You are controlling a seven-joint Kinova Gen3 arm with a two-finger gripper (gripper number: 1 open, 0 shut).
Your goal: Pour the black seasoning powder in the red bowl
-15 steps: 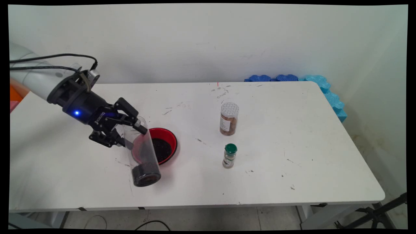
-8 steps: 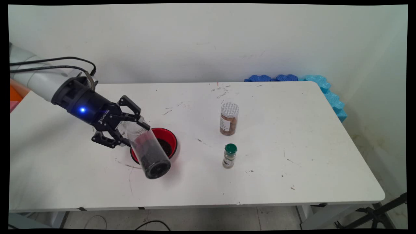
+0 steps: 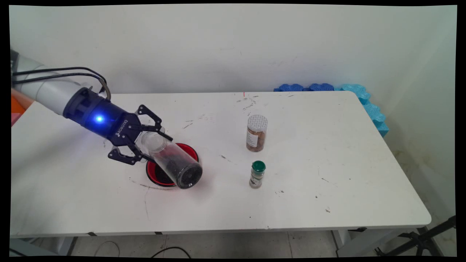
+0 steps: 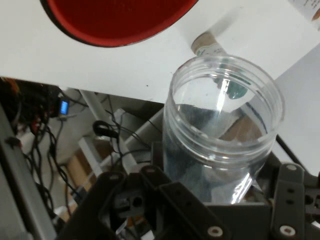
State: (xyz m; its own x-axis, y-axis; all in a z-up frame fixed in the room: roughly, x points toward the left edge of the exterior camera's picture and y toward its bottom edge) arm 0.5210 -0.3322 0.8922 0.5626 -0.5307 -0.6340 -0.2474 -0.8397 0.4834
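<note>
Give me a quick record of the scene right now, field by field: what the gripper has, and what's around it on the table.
gripper: shut on clear jar, over the table's left part
clear jar: tilted, open mouth toward the gripper, dark grains lying at its closed lower end
red bowl: on the table beneath the jar, dark contents inside
brown spice jar: upright, silver lid, right of the bowl
green-capped shaker: upright, nearer the table's front edge than the brown jar
table: white, scuffed

A white table (image 3: 327, 153), scuffed and speckled, stands against a plain white wall (image 3: 218, 43). Blue foam (image 3: 364, 98) lies at its far right corner. Tiled floor (image 3: 255, 245) below carries cables (image 3: 171, 251).
</note>
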